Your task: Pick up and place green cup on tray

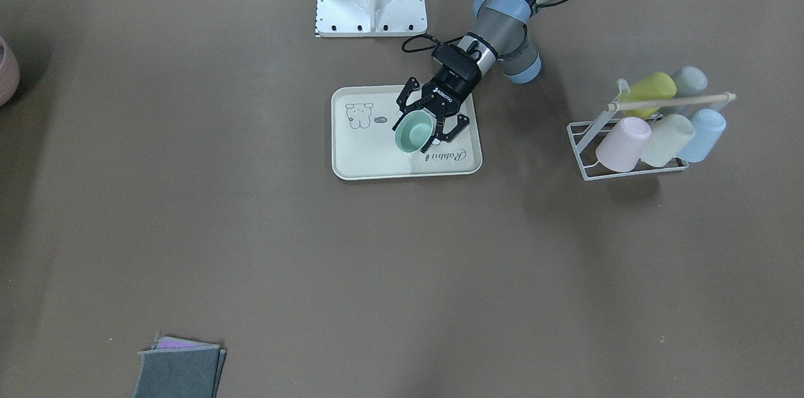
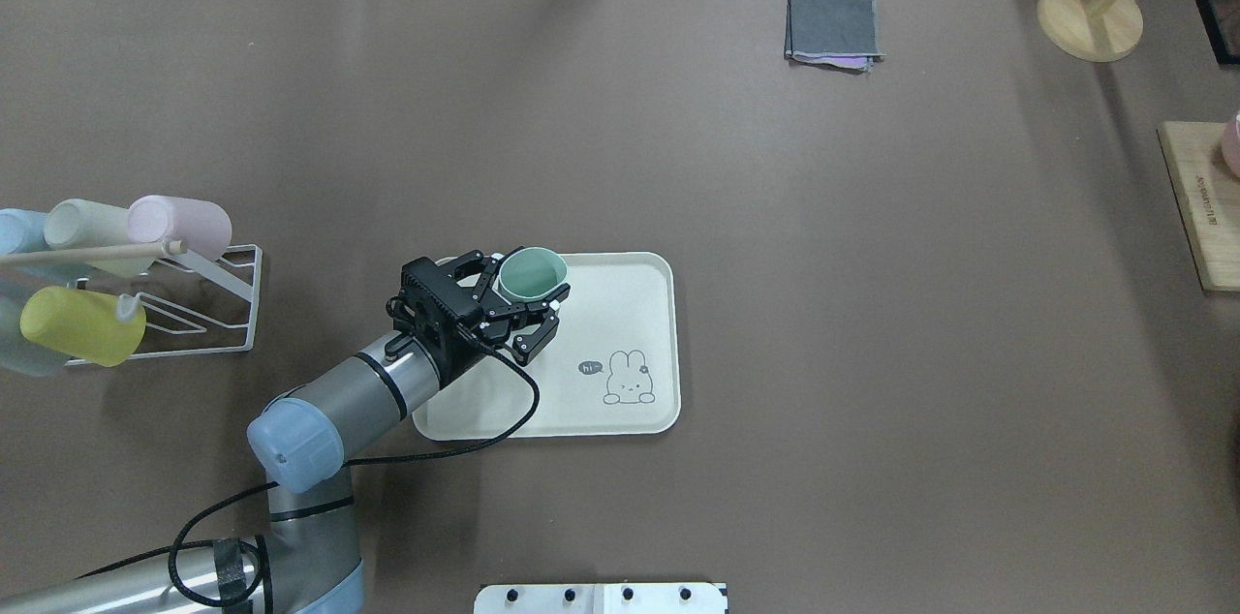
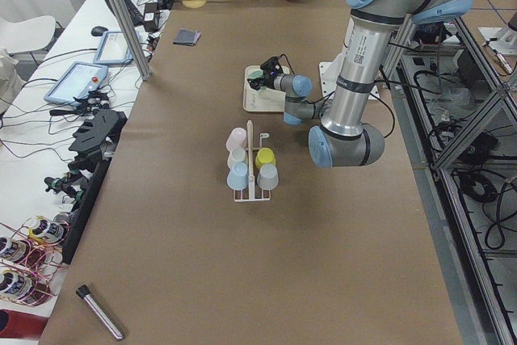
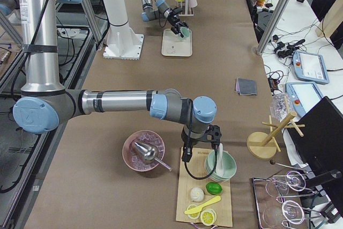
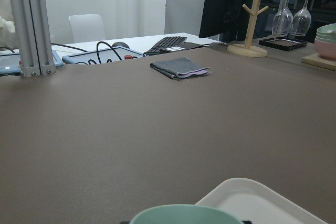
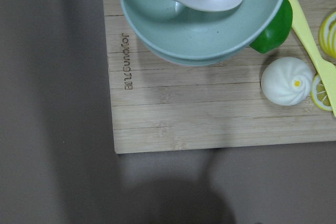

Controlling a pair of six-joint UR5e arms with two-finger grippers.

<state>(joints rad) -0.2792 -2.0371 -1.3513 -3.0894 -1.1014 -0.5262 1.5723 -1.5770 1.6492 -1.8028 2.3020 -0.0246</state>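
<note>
The green cup point(image 1: 414, 131) stands upright on the cream tray point(image 1: 364, 159), near the "Rabbit" script. The overhead view shows the cup point(image 2: 531, 273) near the middle of the tray's point(image 2: 620, 304) far edge. My left gripper point(image 1: 416, 137) reaches in low over the tray, and its spread fingers point(image 2: 538, 335) straddle the cup with a small gap, so it looks open. The cup's rim point(image 5: 184, 214) fills the bottom of the left wrist view, with the tray edge point(image 5: 252, 198) beside it. My right gripper point(image 4: 201, 139) shows only in the exterior right view, above a wooden board; it is open.
A white wire rack point(image 2: 223, 304) with several pastel cups stands left of the tray. A folded grey cloth point(image 2: 833, 28) lies at the far side. A wooden stand point(image 2: 1090, 14) and a wooden board point(image 6: 210, 114) with stacked bowls point(image 6: 199, 30) and food are at the right end.
</note>
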